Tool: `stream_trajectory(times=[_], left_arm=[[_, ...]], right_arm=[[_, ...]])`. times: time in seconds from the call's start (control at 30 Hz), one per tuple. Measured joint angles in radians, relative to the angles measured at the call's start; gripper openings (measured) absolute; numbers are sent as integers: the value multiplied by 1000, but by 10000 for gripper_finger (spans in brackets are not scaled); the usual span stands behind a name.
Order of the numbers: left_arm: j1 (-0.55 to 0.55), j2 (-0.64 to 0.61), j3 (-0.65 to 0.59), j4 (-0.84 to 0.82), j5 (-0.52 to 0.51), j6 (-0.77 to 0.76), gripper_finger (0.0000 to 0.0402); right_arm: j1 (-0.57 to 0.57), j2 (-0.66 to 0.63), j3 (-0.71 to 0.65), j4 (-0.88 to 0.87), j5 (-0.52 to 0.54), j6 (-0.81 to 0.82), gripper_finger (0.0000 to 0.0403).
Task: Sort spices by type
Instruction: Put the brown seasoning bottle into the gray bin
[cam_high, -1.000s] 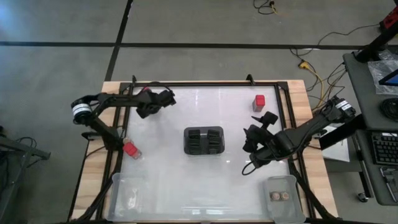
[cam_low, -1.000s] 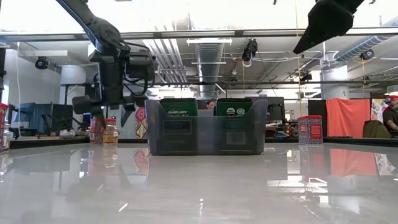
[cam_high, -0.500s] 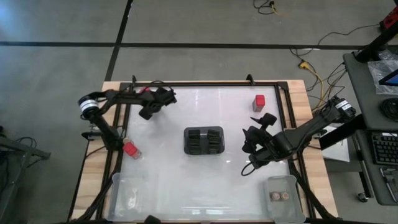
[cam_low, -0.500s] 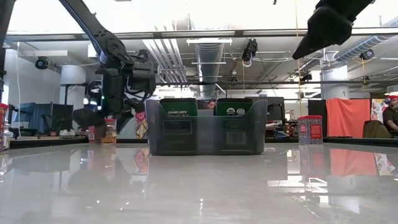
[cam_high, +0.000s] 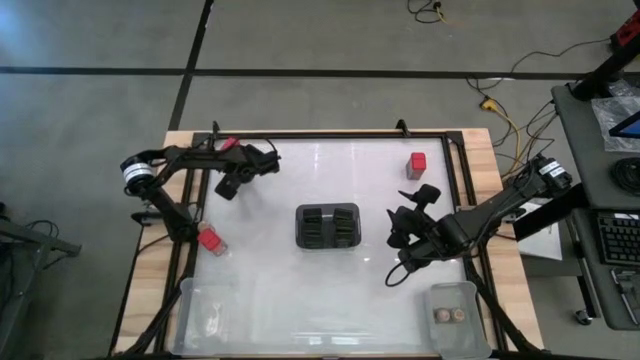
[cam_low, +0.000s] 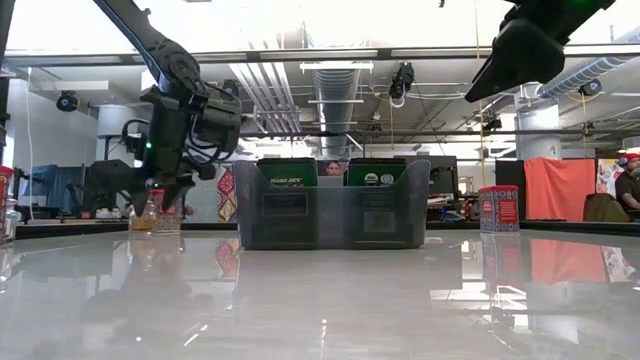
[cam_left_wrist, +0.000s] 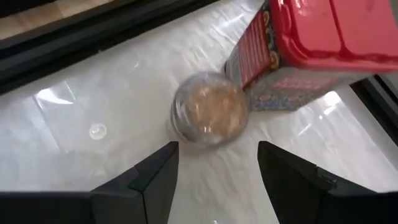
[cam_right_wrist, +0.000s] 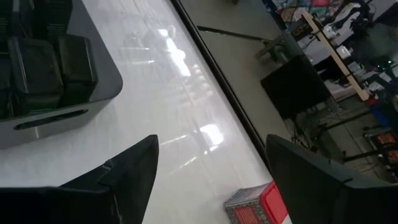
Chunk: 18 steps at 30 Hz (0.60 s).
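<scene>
Overhead, the left gripper (cam_left_wrist: 214, 171) is held open just above a round jar (cam_left_wrist: 210, 116) that touches a red spice box (cam_left_wrist: 311, 50) at the table's (cam_high: 300, 290) far left corner. Right of the slotted holder (cam_high: 328, 226), the right gripper (cam_right_wrist: 211, 168) is held open.

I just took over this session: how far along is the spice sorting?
Partly done. Two round jars already sit in the near-right clear bin; the near-left bin holds something I can't identify. In hand: the left gripper, fingers open, hovers over a jar beside a red box at the far-left corner. Still out: red boxes at far right and the left edge. The right gripper waits open.
</scene>
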<state>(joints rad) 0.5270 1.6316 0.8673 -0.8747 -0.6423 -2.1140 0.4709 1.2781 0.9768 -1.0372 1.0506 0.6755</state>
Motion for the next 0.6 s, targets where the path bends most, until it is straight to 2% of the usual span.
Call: stream_trajectory(times=[0.1, 0.27, 0.4, 0.5, 0.6], left_arm=[[-27, -12, 0, -1, 2, -39, 204], [-60, -29, -1, -56, 5, -194, 204], [-59, -30, -2, -109, 6, -233, 204], [-54, -31, -1, -105, 10, -208, 204], [-37, -51, 13, -106, 23, 22, 204]], right_arm=[[0, 0, 0, 3, 0, -10, 282], [0, 0, -2, 6, 0, -20, 289], [0, 0, -13, 6, -1, -22, 296], [0, 0, -25, 5, -10, -22, 301], [0, 0, -38, 4, -11, -16, 305]])
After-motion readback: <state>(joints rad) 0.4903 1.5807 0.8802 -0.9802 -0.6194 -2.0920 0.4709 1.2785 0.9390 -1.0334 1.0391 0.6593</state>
